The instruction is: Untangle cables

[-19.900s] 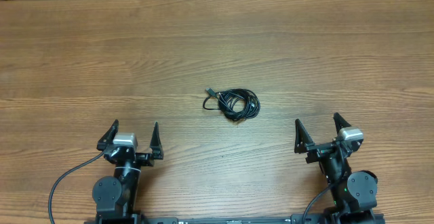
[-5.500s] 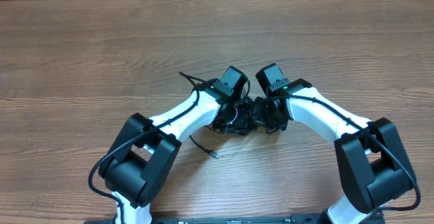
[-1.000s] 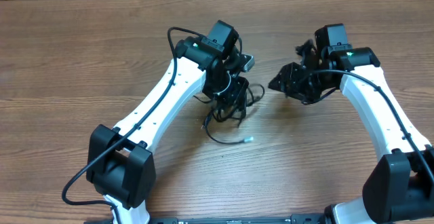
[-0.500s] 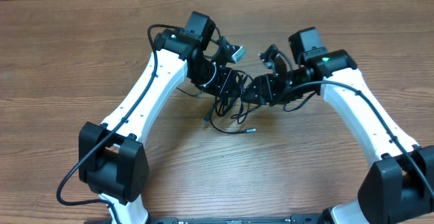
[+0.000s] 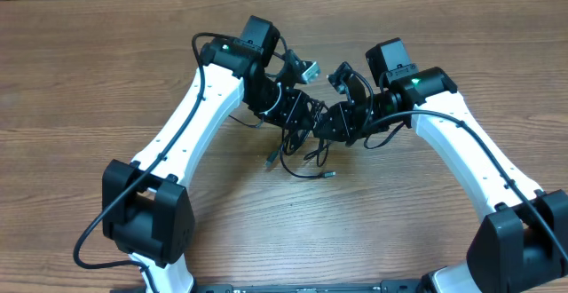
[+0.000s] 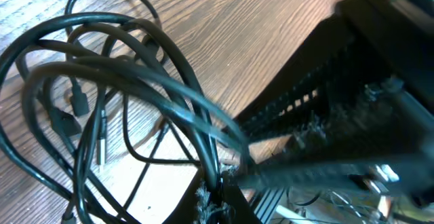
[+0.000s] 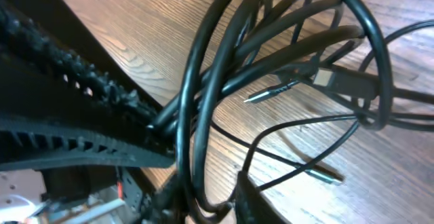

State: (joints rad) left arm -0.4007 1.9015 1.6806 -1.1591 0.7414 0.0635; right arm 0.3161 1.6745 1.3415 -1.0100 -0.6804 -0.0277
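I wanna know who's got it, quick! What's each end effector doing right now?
Left end effector: closed, holding the cable.
Right end effector: around the cable; closed or not cannot be told.

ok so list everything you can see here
cable bundle: one tangle, black, mid-table between the two grippers, loose loops hanging below them
plug ends: at least two, silver-tipped, on thin strands near the table surface
table: one, brown wood grain, under everything
left arm: one, white and black, reaching in from the left
right arm: one, white and black, reaching in from the right
left gripper: black, jaws shut on strands
right gripper: black, in the tangle, grip unclear
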